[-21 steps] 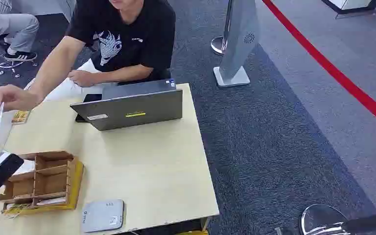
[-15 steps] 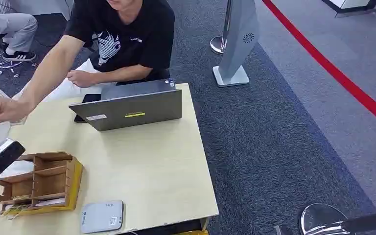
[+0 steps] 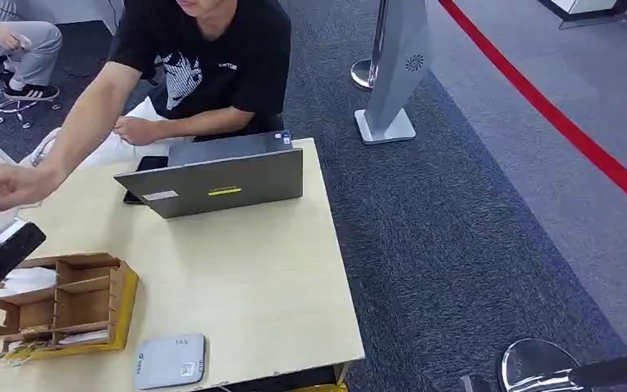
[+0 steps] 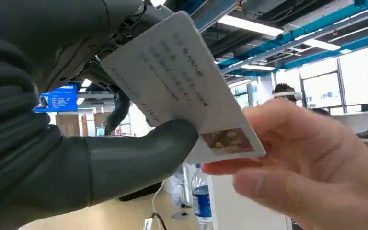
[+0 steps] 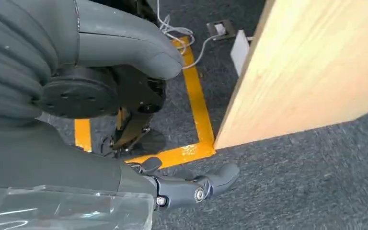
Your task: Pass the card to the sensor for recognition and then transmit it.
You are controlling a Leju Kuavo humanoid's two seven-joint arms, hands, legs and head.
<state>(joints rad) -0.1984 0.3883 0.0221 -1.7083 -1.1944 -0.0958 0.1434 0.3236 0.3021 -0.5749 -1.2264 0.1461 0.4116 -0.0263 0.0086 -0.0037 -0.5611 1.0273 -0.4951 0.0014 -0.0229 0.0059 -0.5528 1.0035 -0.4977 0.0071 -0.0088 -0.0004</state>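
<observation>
A white card (image 4: 182, 91) with printed lines and a small picture is pinched between the thick thumb and the dark fingers of my left hand (image 4: 76, 143). A person's hand (image 4: 311, 167) is letting go of the card's far end at the same moment. In the head view my left hand (image 3: 4, 251) is a dark shape at the table's left edge, just below the person's outstretched hand (image 3: 4, 184). The grey flat sensor (image 3: 170, 360) lies at the table's front edge, away from both. My right hand (image 5: 124, 120) hangs beside the table with nothing in it.
A grey laptop (image 3: 220, 181) stands at the back of the light wooden table (image 3: 253, 278), in front of a seated person in a black shirt (image 3: 212, 57). A wooden compartment box (image 3: 65, 306) sits front left. Carpet, a stanchion base (image 3: 535, 363) and a standing sign (image 3: 396, 73) lie to the right.
My left hand has moved farther from me, up to the person's hand. That hand has come lower and is now letting go of the card. The whole picture has hardly shifted.
</observation>
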